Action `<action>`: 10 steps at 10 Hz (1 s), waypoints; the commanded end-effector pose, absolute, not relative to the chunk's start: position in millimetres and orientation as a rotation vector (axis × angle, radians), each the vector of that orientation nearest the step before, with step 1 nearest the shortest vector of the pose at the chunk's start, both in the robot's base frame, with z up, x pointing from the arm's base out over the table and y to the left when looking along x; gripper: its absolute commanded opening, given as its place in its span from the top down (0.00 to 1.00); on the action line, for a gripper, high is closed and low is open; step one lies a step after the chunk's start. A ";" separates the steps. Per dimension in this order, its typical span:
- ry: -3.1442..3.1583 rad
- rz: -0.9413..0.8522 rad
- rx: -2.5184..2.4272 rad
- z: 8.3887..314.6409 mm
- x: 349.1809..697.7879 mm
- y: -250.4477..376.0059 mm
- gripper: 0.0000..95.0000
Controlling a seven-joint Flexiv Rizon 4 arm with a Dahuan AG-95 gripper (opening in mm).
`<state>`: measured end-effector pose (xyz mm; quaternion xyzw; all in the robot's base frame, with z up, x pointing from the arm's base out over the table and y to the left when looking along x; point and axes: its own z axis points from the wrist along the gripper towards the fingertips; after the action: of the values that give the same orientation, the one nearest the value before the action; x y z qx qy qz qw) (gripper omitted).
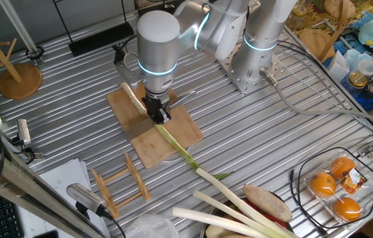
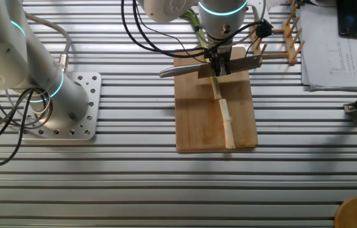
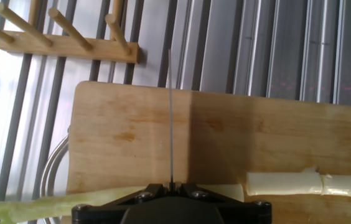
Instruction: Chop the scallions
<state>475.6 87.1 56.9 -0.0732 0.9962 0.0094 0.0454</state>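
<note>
Arm vertical, wrist pointing straight down; gripper clamped on knife, blade edge-down across scallion directly beneath, over cutting board.

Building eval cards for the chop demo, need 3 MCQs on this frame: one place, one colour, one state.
1. Where does the scallion lie?
A. on the board
B. on the peg rack
C. in the wire basket

2. What colour is the light ring on the arm?
A. red
B. cyan
C. yellow

3. What is the gripper's state?
A. open and empty
B. shut on the scallion
C. shut on the knife

Key:
1 A: the scallion lies lengthwise on the board.
2 B: the ring glows cyan.
3 C: the gripper clamps the knife, whose blade stands across the scallion.
</note>
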 end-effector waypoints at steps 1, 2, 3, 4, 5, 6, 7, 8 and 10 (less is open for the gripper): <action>3.042 0.025 -0.222 55.8 475.3 86.2 1.00; 3.043 0.026 -0.221 55.0 475.5 86.0 1.00; 3.043 0.026 -0.222 54.9 475.3 86.0 1.00; 3.043 0.027 -0.223 54.8 475.2 85.9 1.00; 3.040 0.028 -0.225 54.7 475.0 85.8 1.00; 3.040 0.027 -0.225 54.5 475.0 85.8 1.00; 3.040 0.027 -0.226 52.1 474.2 85.1 1.00; 3.038 0.028 -0.228 50.3 472.6 84.4 1.00; 3.033 0.029 -0.230 47.3 468.7 83.0 1.00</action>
<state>469.1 84.1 49.6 -0.0751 0.9958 0.0102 0.0513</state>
